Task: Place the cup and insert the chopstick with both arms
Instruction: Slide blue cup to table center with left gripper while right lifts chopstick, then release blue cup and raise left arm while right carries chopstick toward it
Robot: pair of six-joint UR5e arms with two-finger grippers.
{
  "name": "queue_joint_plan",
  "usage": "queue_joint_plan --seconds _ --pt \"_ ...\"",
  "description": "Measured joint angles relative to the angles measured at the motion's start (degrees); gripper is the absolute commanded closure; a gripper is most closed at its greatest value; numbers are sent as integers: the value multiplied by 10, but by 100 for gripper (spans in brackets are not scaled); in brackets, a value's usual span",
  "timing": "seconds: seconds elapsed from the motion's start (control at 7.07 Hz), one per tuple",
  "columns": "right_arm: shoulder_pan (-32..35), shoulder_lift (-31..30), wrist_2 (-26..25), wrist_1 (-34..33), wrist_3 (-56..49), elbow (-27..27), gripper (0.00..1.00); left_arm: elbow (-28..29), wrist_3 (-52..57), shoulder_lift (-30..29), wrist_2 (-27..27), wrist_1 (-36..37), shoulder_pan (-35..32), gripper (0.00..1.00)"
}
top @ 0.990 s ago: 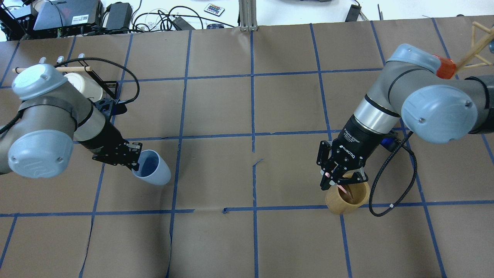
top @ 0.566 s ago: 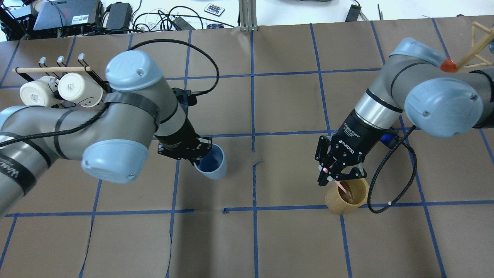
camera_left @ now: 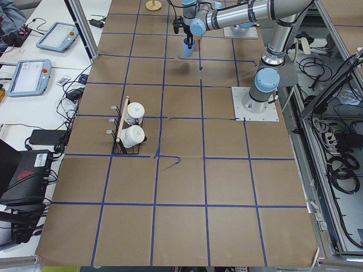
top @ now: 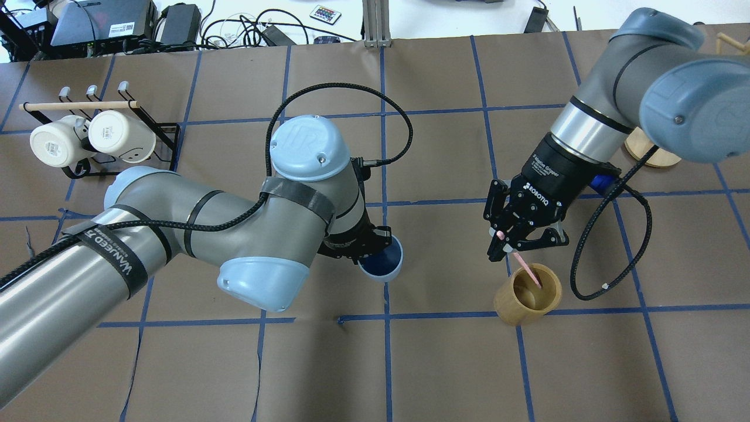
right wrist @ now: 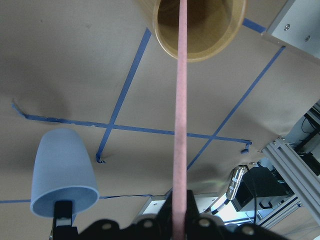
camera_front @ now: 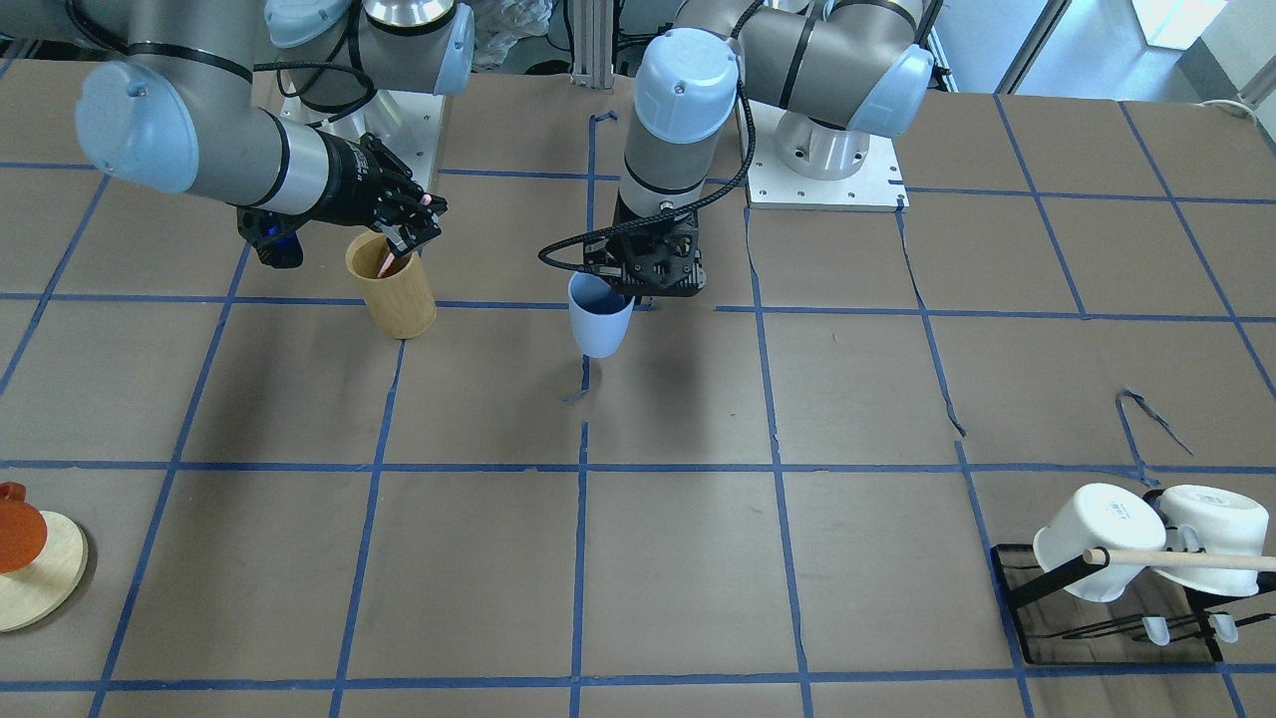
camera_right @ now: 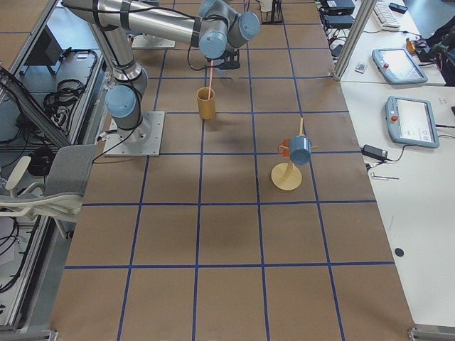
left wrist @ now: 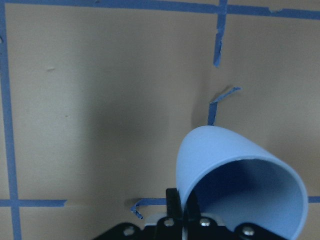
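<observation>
Surroundings: A bench (top: 433,363) covered in brown paper and gridded with blue tape is shown. A white desk (top: 445,17) with cables and electronics lies beyond its far edge.
Fixtures: A mug rack (top: 169,128) carrying two white mugs is set near the far left corner. A bamboo holder (top: 514,309) stands upright toward the right end, in the half nearer the robot's edge.
Cup position: The cup (top: 384,266) is held clear of the bench over the centre tape line, midway between the left and right ends. Its mouth is up and slightly tilted.
Left tool: The left tool (top: 364,257) is closed on the cup's rim, with the wall pinched between its fingers.
Reason for cup grip: A rim grip is judged to leave the base free for setting down and the mouth open to receive the chopstick.
Chopstick position: The chopstick (right wrist: 180,100) hangs steeply with its lower end at or just inside the holder's mouth. The depth cannot be told.
Right tool: The right tool (top: 503,239) is closed on the chopstick's upper end.
Reason for chopstick grip: A top-end grip is judged to leave the full length free below the fingers for insertion.
Left arm pose: The left arm (top: 176,234) is stretched from the left end to the bench's middle, with the wrist turned downward above the cup.
Right arm pose: The right arm (top: 592,135) is bent at the elbow, and its wrist is angled down toward the robot's edge over the holder.
Stage: The cup is judged not yet placed, and the chopstick not yet brought to it.
</observation>
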Motion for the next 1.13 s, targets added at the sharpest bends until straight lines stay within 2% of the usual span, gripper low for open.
queue_joint_plan --seconds 0.28,0.42,0.57,0.71,0.85,1.13 --pt "-4 0 5 30 0 -33 100 -5 -6 -9 1 3 -7 100" --pt "-5 0 11 41 0 -47 100 -8 -8 -13 1 3 -7 88" --pt "-5 -1 19 47 1 -56 100 -9 -8 -17 0 4 -8 29" --pt "-5 -1 28 52 1 -64 100 -9 -7 -19 0 4 -8 10" --pt "-5 -1 35 57 1 -70 100 -7 -4 -17 0 6 -7 0" --pt "-5 -1 41 61 2 -77 100 32 18 6 1 -1 1 0"
